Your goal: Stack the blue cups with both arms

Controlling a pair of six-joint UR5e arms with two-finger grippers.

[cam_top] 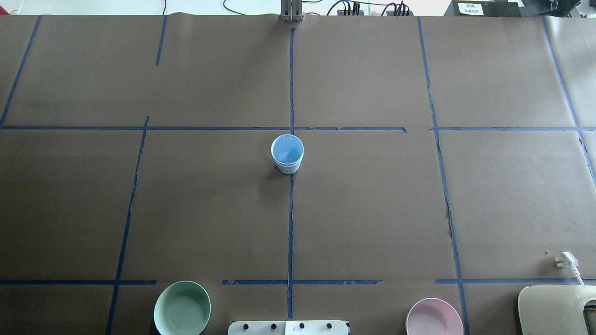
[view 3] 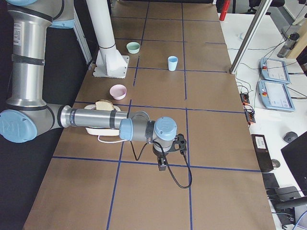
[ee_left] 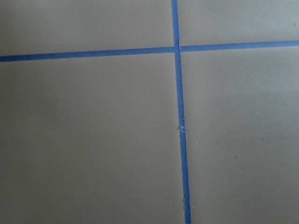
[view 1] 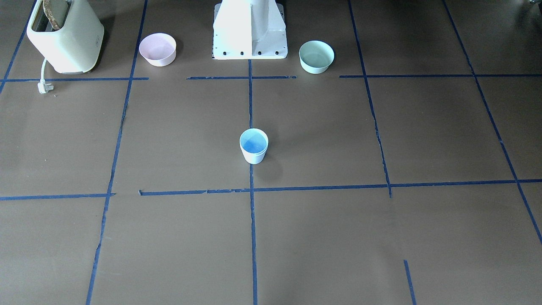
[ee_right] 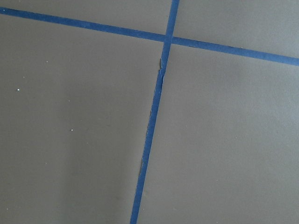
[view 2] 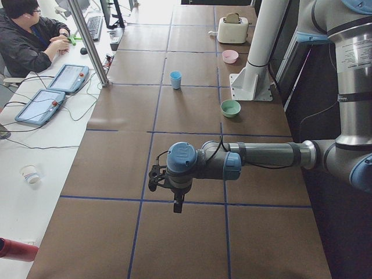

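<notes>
The blue cups stand upright on the centre tape line in the middle of the table. They look nested, with a second rim line just under the top rim in the overhead view. The cups also show in the side views. My left gripper hangs over bare table far from the cups, at the table's left end. My right gripper hangs likewise at the right end. I cannot tell whether either is open or shut. Both wrist views show only brown table and blue tape.
A pink bowl and a mint-green bowl flank the white pedestal. A cream toaster with a loose plug stands in the corner on my right side. An operator sits beyond the far edge.
</notes>
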